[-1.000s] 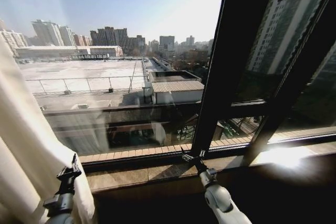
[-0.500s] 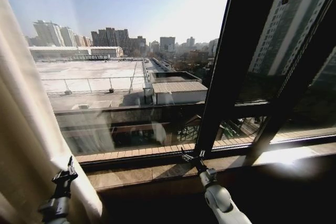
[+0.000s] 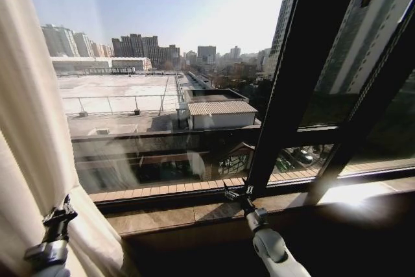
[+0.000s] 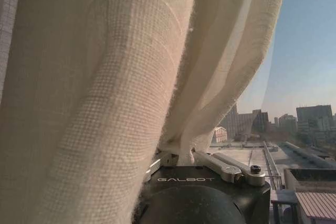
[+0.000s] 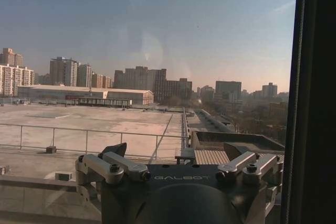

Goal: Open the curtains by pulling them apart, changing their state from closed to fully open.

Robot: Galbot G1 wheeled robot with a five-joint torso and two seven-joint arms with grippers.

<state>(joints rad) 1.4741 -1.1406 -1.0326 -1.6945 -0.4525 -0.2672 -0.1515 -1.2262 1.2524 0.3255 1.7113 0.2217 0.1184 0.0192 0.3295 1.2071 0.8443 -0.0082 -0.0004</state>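
My left claw (image 3: pixel 61 209) has its fingertips buried in the folds of the curtains (image 3: pixel 29 128), so I cannot see how they close. The curtains run off the top, left and bottom edges. My right claw (image 5: pixel 178 167) has its fingertips spread wide apart in the right wrist view.

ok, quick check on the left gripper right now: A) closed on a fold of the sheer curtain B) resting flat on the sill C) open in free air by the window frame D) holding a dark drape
A. In the left wrist view the left gripper has a bunched fold of the sheer curtain pinched between its fingers; the head view puts it low at the left, in the fabric.
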